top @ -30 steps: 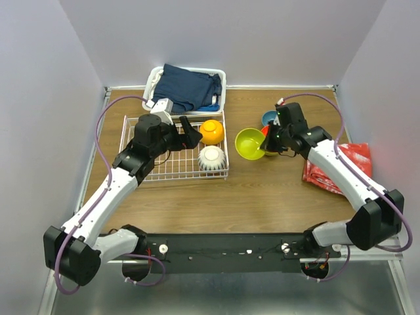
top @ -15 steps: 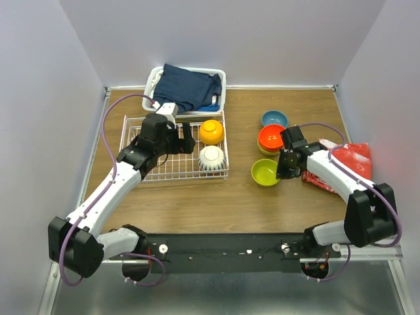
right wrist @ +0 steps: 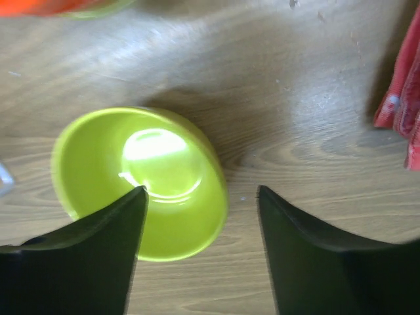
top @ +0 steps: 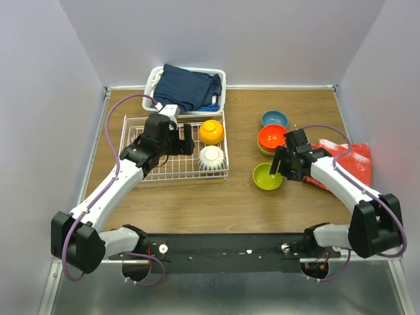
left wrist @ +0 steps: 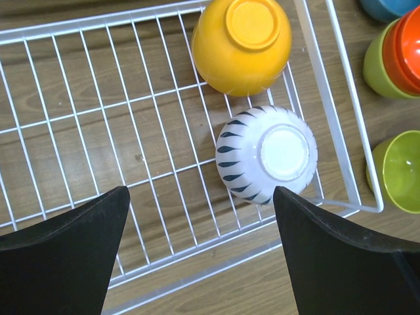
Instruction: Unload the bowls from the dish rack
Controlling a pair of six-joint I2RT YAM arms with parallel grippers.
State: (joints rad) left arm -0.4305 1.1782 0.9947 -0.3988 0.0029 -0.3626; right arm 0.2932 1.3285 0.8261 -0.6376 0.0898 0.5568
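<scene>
The white wire dish rack (top: 177, 172) lies left of centre. Two bowls sit upside down in its right end: an orange-yellow bowl (top: 211, 131) (left wrist: 241, 42) and a white ribbed bowl (top: 211, 157) (left wrist: 268, 154). My left gripper (top: 190, 139) (left wrist: 200, 197) hovers over the rack just left of them, open and empty. On the table to the right stand a blue bowl (top: 274, 119), a red-orange bowl (top: 272, 138) stacked on a lime-green one, and a single lime-green bowl (top: 267, 176) (right wrist: 141, 180). My right gripper (top: 279, 165) (right wrist: 202, 193) is open astride that bowl's right wall.
A white plastic basket (top: 152, 77) with dark blue cloth (top: 187, 88) stands behind the rack. A red cloth (top: 341, 161) (right wrist: 400, 98) lies at the right, close to my right arm. The wooden table ends at raised side walls.
My right gripper carried the lime-green bowl from beside the stack down to the table, then opened and released it. The left arm has barely shifted.
</scene>
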